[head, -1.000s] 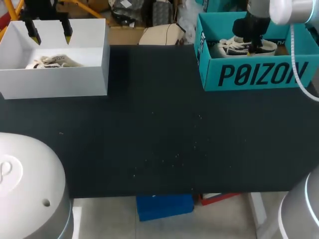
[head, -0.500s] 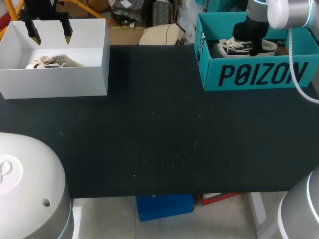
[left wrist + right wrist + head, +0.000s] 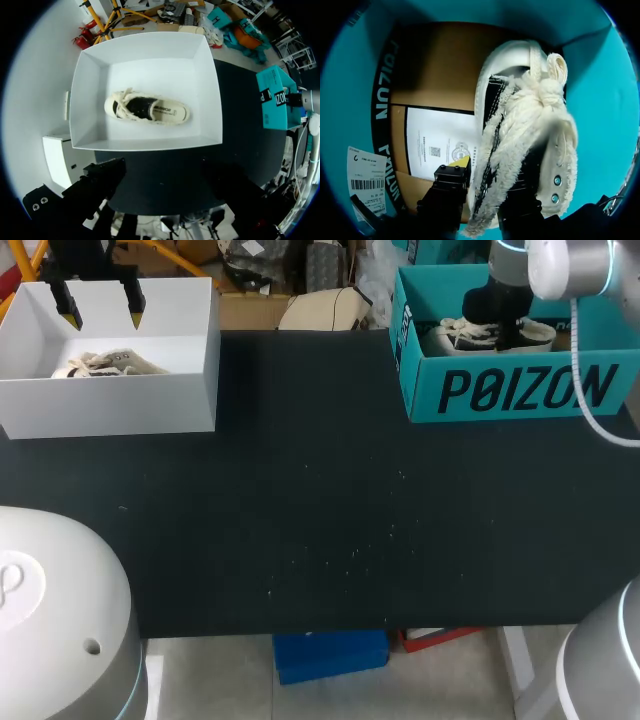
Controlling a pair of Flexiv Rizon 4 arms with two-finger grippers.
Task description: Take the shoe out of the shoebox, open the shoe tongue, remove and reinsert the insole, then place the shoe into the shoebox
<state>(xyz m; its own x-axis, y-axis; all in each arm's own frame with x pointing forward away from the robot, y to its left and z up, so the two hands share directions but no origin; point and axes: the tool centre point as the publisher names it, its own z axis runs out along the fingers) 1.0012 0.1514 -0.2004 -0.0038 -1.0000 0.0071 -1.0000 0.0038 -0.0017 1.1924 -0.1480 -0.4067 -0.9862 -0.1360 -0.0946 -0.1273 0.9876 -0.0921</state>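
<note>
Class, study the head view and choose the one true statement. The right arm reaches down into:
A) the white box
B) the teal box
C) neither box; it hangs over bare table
B: the right arm comes in from its side and ends inside the teal box, over the shoe lying there, far from the white box.

Lit evenly from above. Bright, close to glare, on white shoebox [image 3: 110,405] walls; dull on matte black table [image 3: 320,520]; deep shadow inside teal shoebox [image 3: 418,390] beside the shoe [image 3: 530,110].
</note>
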